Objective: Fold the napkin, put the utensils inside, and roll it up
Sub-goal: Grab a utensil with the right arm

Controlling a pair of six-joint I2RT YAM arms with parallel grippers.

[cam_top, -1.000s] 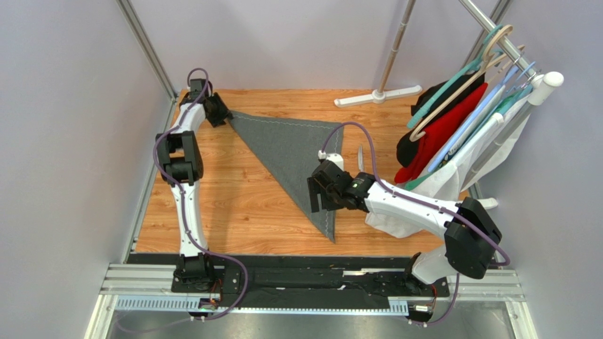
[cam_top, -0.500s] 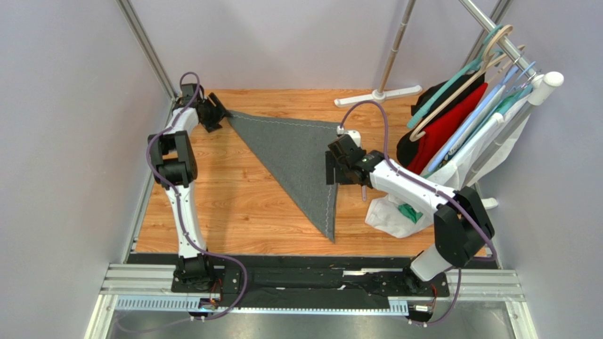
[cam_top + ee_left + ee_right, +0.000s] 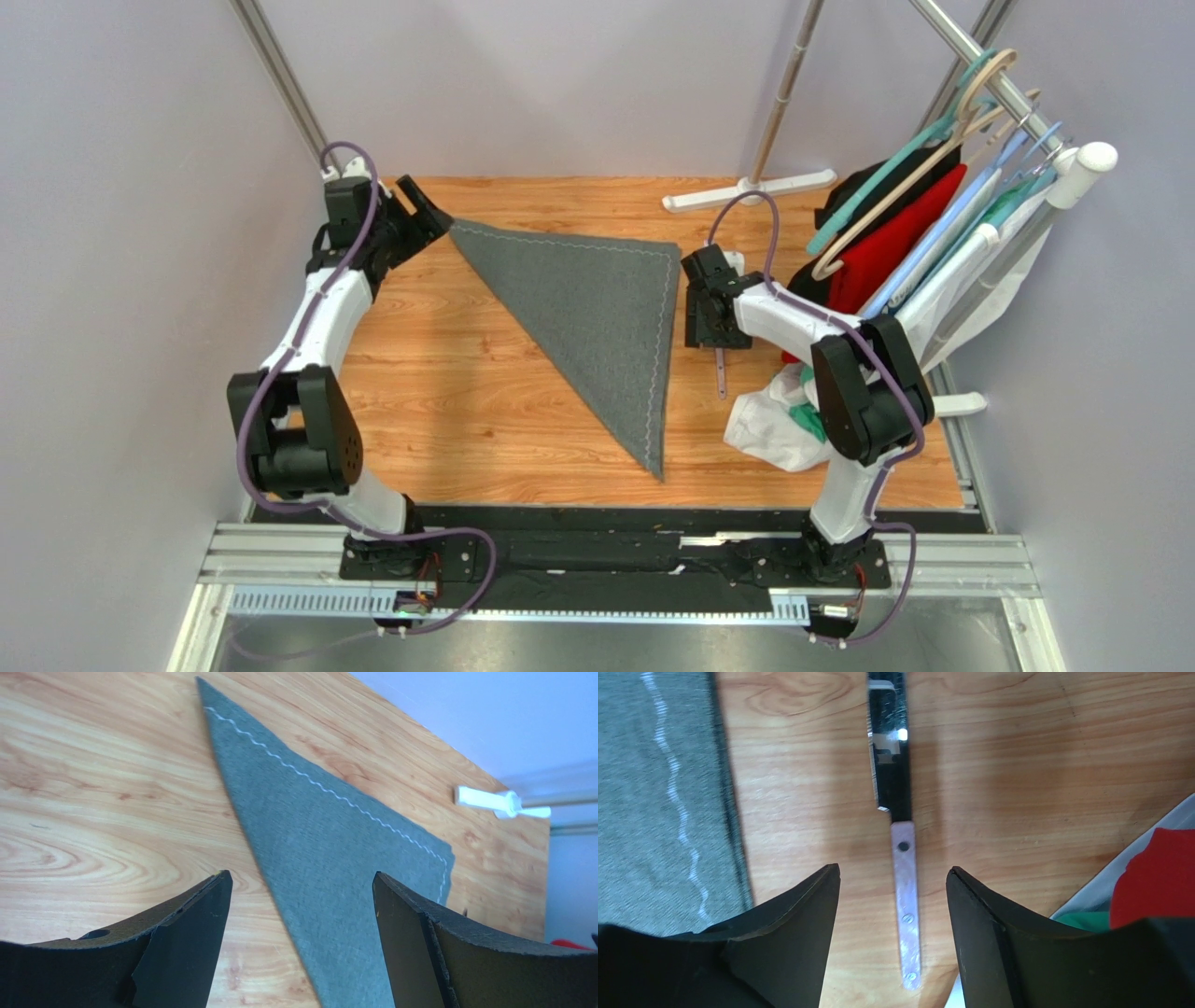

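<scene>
The dark grey napkin (image 3: 596, 308) lies folded into a triangle on the wooden table (image 3: 463, 406), its pale stitched edge running along the right side (image 3: 668, 791). My left gripper (image 3: 428, 220) hovers open just off the napkin's far-left corner, with the cloth (image 3: 337, 847) showing between its jaws and nothing held (image 3: 302, 876). My right gripper (image 3: 706, 333) stands open over one of the utensils, a knife (image 3: 720, 375) lying right of the napkin. Its lilac-pink handle (image 3: 906, 903) sits between the black fingers (image 3: 801, 917), untouched, and its shiny blade (image 3: 889, 742) points away.
A white cloth (image 3: 779, 420) lies crumpled at the right edge, close to the knife handle. Red and black garments (image 3: 877, 259) hang on hangers from a rack at the right. A white stand base (image 3: 751, 192) sits at the table's back edge.
The left gripper opened wider and drew back from the napkin's far-left corner. The right arm swung from the napkin's right edge to the knife, its jaws narrowing a little.
</scene>
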